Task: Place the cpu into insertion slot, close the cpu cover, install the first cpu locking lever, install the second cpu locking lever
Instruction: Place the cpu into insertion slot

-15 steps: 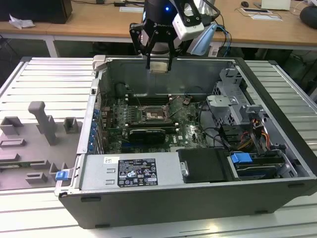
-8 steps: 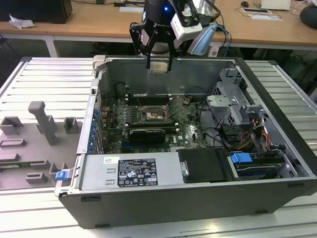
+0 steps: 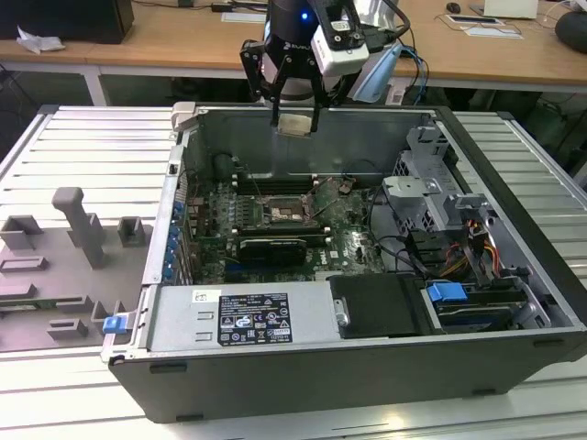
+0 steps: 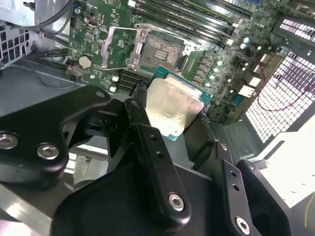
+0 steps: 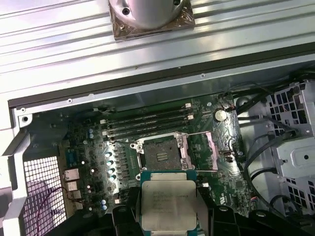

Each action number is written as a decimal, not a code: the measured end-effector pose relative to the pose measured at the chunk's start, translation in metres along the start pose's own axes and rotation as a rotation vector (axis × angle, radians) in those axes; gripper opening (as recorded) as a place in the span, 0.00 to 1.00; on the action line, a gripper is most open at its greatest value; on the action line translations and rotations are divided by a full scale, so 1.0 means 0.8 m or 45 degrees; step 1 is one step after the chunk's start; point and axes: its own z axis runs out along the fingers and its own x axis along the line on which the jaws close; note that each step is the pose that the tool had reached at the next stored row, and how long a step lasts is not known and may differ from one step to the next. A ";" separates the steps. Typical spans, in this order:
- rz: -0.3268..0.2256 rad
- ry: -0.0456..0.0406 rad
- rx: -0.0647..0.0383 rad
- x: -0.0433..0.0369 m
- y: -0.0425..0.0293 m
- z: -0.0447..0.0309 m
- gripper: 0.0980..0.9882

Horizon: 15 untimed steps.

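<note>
My gripper (image 3: 295,124) hangs above the back wall of the open computer case, shut on the cpu (image 3: 294,125), a flat silver-beige square chip. In both wry views the cpu (image 4: 172,105) (image 5: 167,204) sits between the black fingers (image 4: 147,142), well above the board. The insertion slot (image 3: 280,213) (image 4: 165,46) (image 5: 160,152) lies uncovered on the green board, its dark centre exposed. The cpu cover (image 4: 120,46) (image 5: 199,150), a silvery frame, is swung open to one side of the slot. A thin wire locking lever (image 4: 162,32) stands unlatched beside it.
Long memory slots (image 5: 147,120) run just behind the socket. A long black card (image 3: 272,247) lies in front of it. A power supply (image 3: 243,316) fills the case's front, and a drive cage (image 3: 431,197) with cables stands at the exterior view's right. Grey fixtures (image 3: 78,225) stand outside.
</note>
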 end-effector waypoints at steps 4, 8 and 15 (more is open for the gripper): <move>0.035 -0.003 -0.001 0.000 0.0000 0.0000 0.50; 0.076 -0.007 -0.001 0.000 0.0000 0.0000 0.50; 0.125 -0.011 -0.002 0.000 -0.0001 0.0001 0.50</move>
